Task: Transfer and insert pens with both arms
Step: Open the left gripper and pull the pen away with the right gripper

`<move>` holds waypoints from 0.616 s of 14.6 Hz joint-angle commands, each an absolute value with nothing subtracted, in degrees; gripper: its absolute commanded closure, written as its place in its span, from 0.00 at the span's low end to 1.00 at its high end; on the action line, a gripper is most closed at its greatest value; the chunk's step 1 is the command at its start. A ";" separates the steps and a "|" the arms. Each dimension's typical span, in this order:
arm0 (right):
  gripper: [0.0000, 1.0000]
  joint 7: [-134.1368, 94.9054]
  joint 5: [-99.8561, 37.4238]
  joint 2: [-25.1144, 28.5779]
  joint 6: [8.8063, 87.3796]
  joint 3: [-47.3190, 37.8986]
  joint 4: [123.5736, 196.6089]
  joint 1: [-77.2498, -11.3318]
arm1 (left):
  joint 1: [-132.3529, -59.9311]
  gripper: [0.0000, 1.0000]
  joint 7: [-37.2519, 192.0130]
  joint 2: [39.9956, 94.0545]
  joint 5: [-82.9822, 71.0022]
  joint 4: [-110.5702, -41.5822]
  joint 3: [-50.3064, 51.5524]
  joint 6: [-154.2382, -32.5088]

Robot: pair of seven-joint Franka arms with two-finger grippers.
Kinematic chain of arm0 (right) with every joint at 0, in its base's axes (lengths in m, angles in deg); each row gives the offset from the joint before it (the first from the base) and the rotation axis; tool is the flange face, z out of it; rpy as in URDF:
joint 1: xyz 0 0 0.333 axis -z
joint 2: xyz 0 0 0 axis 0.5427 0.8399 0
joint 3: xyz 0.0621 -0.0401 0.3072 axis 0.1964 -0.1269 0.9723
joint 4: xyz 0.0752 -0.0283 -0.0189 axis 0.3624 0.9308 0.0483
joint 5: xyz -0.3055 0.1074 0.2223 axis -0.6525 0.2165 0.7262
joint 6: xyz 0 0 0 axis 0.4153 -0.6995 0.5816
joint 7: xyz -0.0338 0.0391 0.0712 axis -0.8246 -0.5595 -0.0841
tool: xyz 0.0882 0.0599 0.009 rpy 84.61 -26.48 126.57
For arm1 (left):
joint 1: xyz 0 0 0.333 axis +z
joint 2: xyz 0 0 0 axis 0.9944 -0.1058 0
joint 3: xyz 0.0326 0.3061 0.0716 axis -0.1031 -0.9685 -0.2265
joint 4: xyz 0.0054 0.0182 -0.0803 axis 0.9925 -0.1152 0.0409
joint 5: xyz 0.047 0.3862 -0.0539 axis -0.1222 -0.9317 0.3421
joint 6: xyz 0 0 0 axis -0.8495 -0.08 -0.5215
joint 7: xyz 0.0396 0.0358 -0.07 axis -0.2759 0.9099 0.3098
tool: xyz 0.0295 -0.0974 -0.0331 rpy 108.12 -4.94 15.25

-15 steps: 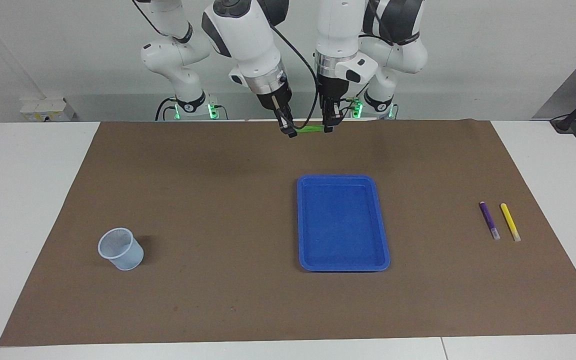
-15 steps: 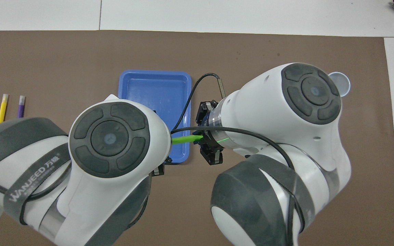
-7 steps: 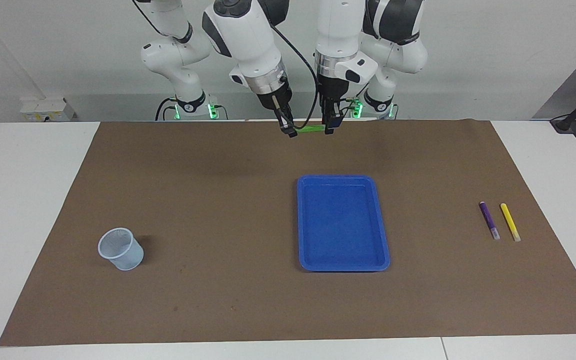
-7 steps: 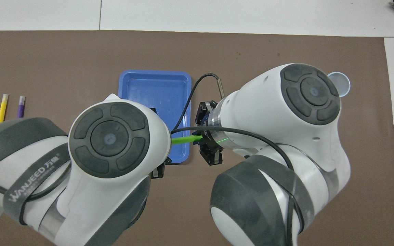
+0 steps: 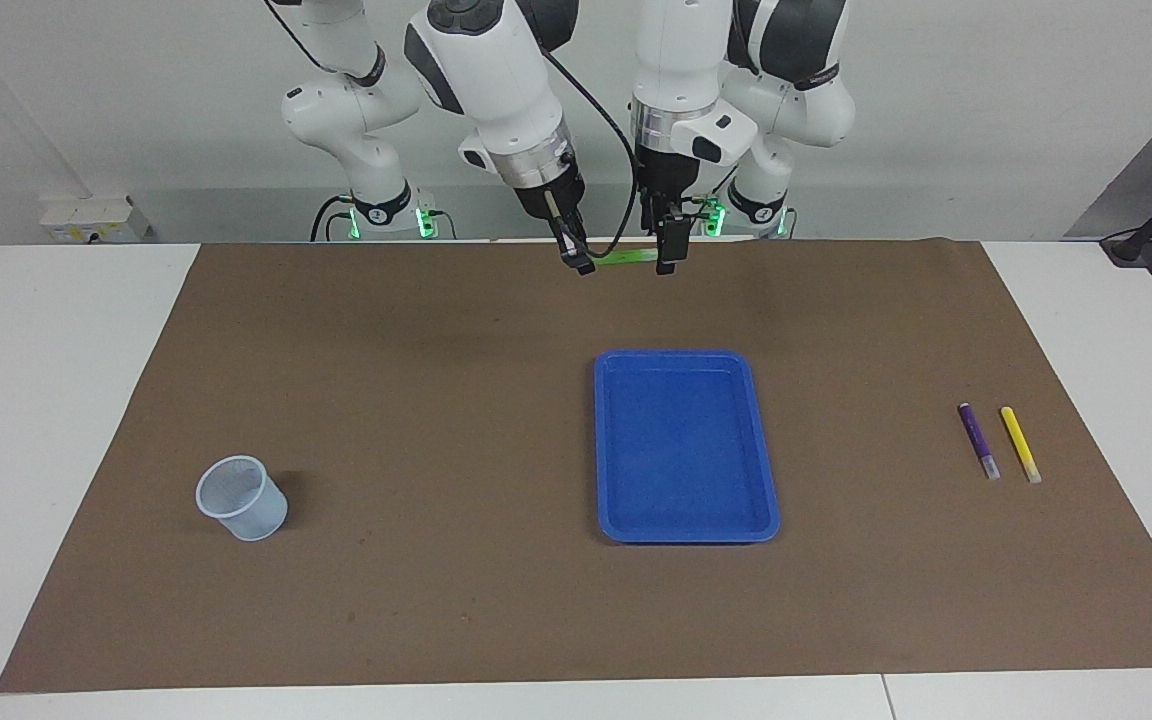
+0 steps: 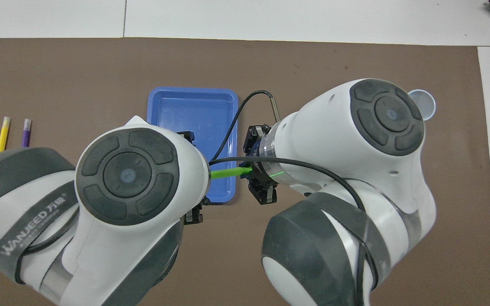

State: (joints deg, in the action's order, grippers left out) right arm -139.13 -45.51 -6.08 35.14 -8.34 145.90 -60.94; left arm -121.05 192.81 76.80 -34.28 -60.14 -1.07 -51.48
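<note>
green pen [image 5: 624,258] aloft, over mat | right gripper [image 5: 581,264] fingers pinching one end | left gripper [image 5: 665,262] fingers spread around other end | risk: one-ended hold lets pen droop or slip; retreating left fingers may nudge it | cup [image 5: 241,497] well apart
</note>
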 commanded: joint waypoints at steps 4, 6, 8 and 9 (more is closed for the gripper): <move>1.00 -131.35 -51.96 -8.95 39.21 -8.31 153.36 -58.18 | -116.81 0.00 177.37 79.11 -35.17 -61.54 -2.14 -48.86; 1.00 -127.74 -53.36 -10.00 42.27 -8.31 156.78 -55.82 | -113.47 0.00 169.38 79.28 -35.08 -61.62 -2.14 -48.86; 1.00 -123.44 -56.60 -10.79 44.66 -8.31 159.51 -52.83 | -109.70 0.00 161.82 79.28 -34.73 -61.62 -2.14 -48.60; 1.00 -120.37 -57.84 -10.80 45.01 -8.31 159.96 -51.60 | -107.85 0.00 158.04 79.28 -34.64 -61.62 -2.14 -48.59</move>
State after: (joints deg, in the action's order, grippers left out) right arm -125.42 -55.34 -8.07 42.62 -8.81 155.59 -54.29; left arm -111.05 164.65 77.80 -34.41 -60.18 -2.63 -49.48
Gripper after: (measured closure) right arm 0.824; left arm 0.000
